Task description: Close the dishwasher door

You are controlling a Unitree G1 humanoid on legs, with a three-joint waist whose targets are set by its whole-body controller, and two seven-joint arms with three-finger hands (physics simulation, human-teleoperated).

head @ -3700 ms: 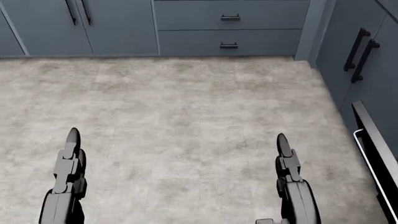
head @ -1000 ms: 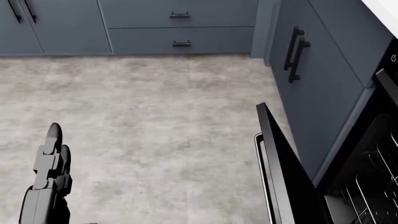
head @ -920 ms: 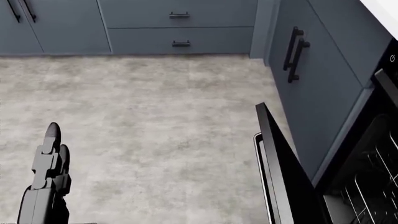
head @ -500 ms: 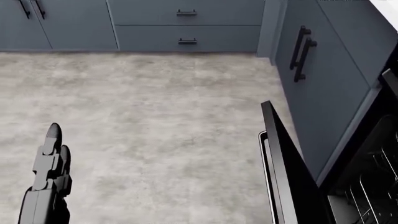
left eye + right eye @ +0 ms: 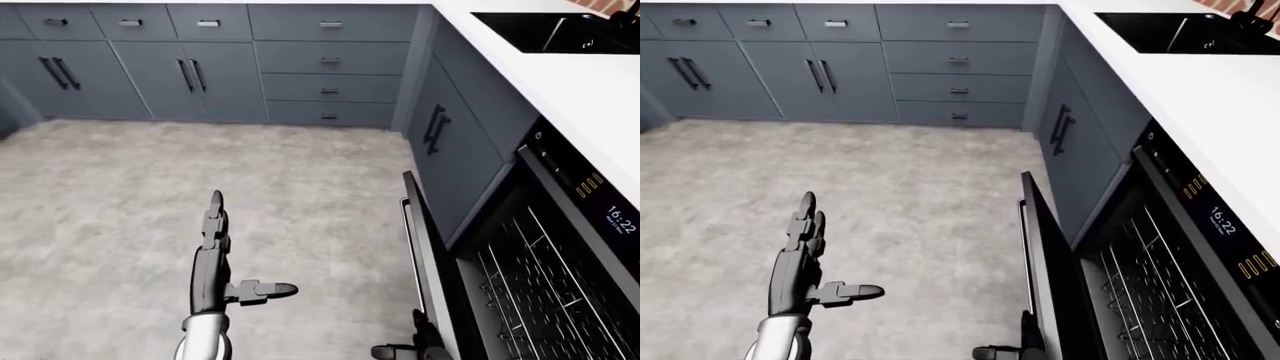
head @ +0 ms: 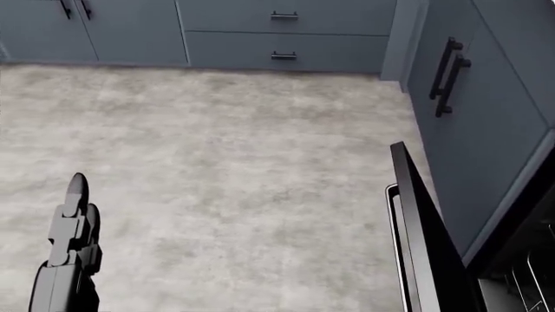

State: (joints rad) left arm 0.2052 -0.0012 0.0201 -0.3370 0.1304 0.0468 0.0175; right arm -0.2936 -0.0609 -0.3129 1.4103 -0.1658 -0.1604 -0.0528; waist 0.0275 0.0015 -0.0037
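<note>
The black dishwasher door point(image 5: 422, 259) stands part-way up at the right, tilted, with its handle point(image 5: 407, 240) on the floor-side face. Wire racks point(image 5: 530, 296) show inside, under the control panel with a lit clock point(image 5: 618, 220). My right hand point(image 5: 405, 343) shows at the bottom edge against the door's outer face, fingers spread; it also shows in the right-eye view point(image 5: 1012, 341). My left hand point(image 5: 225, 251) is flat and open over the floor, left of the door, apart from it. In the head view I see only the left hand point(image 6: 69, 240) and the door point(image 6: 421, 234).
Grey cabinets and drawers point(image 5: 325, 60) run along the top of the view, and a cabinet with two handles point(image 5: 436, 129) stands above the dishwasher. A white counter point(image 5: 560, 82) with a black sink point(image 5: 550, 31) is at the top right. Mottled floor point(image 5: 110, 202) spreads to the left.
The whole head view has shifted right, so the camera has turned. The door was part-way up at the right edge 3.7 s ago and now shows further left; the right hand has left the head view.
</note>
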